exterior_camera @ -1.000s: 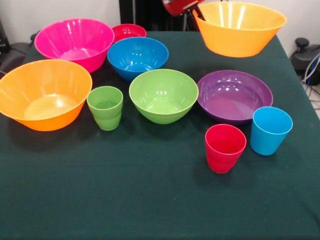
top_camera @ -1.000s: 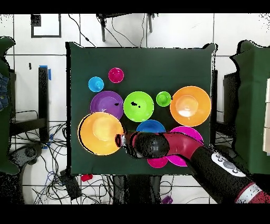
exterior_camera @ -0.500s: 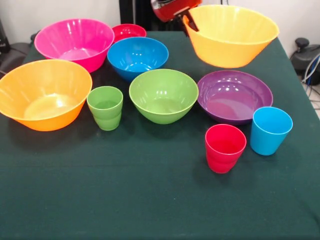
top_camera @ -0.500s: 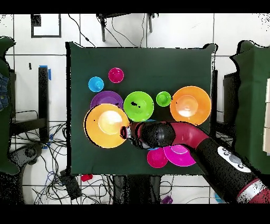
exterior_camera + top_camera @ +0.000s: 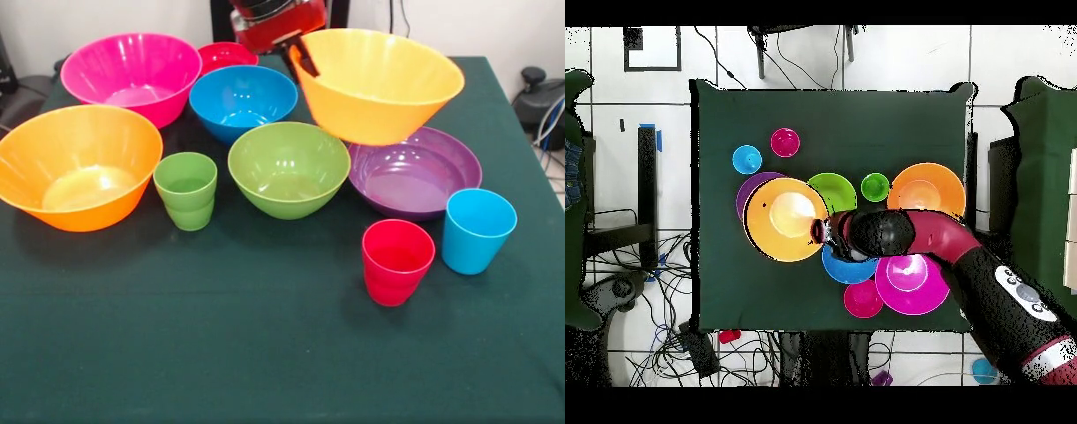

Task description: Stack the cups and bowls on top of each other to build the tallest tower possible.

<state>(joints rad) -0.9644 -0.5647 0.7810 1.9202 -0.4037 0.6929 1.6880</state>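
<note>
My gripper (image 5: pixel 302 55) (image 5: pixel 821 230) is shut on the rim of a large orange bowl (image 5: pixel 380 84) (image 5: pixel 787 218). The bowl hangs tilted in the air, over the purple bowl (image 5: pixel 415 181) (image 5: pixel 743 195) and the edge of the green bowl (image 5: pixel 287 168) (image 5: pixel 840 185). On the table stand a second orange bowl (image 5: pixel 75 177), a pink bowl (image 5: pixel 132 75), a blue bowl (image 5: pixel 243 99) and a small red bowl (image 5: pixel 227 56). The green cup (image 5: pixel 185 190), red cup (image 5: pixel 397 261) and light blue cup (image 5: pixel 477 230) stand upright, each alone. No tower is in view.
The dark green tablecloth (image 5: pixel 221 353) covers the table. In the overhead view my arm (image 5: pixel 965 270) reaches across the pink bowl (image 5: pixel 910 283) and blue bowl (image 5: pixel 850 270). Cables and chairs lie around the table.
My gripper has carried the orange bowl from the table's corner toward the middle. It now hangs over the purple and green bowls. Nothing else moved.
</note>
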